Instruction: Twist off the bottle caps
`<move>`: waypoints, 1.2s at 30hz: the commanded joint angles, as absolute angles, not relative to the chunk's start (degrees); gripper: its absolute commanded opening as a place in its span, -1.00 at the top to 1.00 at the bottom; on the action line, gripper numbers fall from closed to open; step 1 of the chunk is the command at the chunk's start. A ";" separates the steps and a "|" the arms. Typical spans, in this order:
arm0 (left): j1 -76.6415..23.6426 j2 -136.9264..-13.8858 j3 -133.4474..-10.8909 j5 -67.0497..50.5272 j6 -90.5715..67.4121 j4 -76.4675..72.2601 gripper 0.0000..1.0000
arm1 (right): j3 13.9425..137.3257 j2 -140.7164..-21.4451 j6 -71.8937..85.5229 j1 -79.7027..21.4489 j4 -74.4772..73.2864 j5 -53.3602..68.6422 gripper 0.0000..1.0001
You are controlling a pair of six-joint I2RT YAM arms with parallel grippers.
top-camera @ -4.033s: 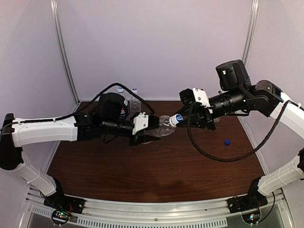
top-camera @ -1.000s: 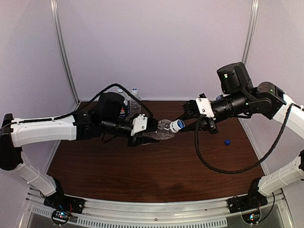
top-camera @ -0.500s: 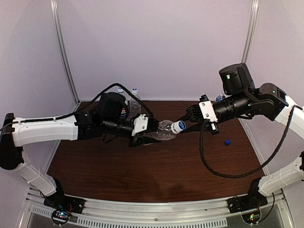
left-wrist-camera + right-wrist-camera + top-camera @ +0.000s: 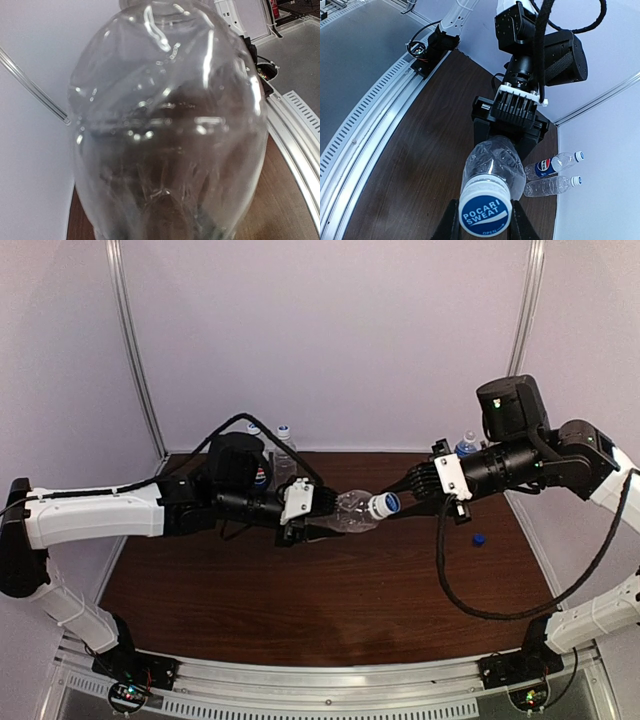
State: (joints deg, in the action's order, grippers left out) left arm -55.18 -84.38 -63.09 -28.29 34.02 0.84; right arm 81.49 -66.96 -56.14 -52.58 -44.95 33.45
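Note:
A plain clear bottle (image 4: 350,513) hangs level above the table, its base held in my shut left gripper (image 4: 300,517). In the left wrist view the bottle (image 4: 165,125) fills the frame and hides the fingers. My right gripper (image 4: 397,505) is shut on the bottle's cap (image 4: 381,505), white with a blue centre. The right wrist view looks straight at that cap (image 4: 485,211), a black finger (image 4: 451,225) on each side of it, and my left gripper (image 4: 509,125) clasps the bottle behind it. A loose dark blue cap (image 4: 480,538) lies on the table at the right.
A Pepsi-label bottle (image 4: 551,165) and a clear bottle (image 4: 552,185) stand by the back wall behind my left arm. Another bottle (image 4: 465,445) shows behind my right arm. The metal rail (image 4: 375,115) runs along the table's near edge.
Both grippers and the bottle between them have drifted a little to the right. The right arm has drawn back to the right while staying on the cap.

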 commanded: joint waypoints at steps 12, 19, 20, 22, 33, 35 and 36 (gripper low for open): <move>-51.94 -86.10 -61.83 -35.16 29.04 1.51 0.36 | 84.03 -69.12 -59.74 -51.33 -48.01 33.88 1.00; -51.94 -87.91 -62.66 -37.17 28.03 0.55 0.36 | 83.42 -69.36 -58.84 -51.41 -46.95 33.31 0.84; -51.93 -88.14 -62.67 -37.77 26.93 -1.02 0.35 | 83.48 -69.73 -58.61 -51.42 -46.99 32.87 0.78; -51.94 -88.71 -62.89 -39.29 24.65 -3.21 0.35 | 83.35 -70.68 -58.11 -51.50 -46.88 32.18 0.69; -51.99 -88.86 -62.75 -40.30 23.55 -5.64 0.35 | 83.27 -71.10 -55.86 -51.79 -46.18 30.98 0.20; -51.95 -88.69 -62.71 -40.11 23.75 -5.47 0.35 | 83.34 -71.19 -55.13 -51.85 -46.02 31.10 -0.01; -51.94 -88.54 -62.63 -39.94 23.88 -5.33 0.35 | 83.40 -71.28 -54.91 -51.86 -46.08 31.28 -0.06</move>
State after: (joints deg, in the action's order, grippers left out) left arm -52.47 -88.99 -62.89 -38.92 25.91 -2.15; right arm 83.00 -71.09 -56.16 -51.77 -45.69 32.53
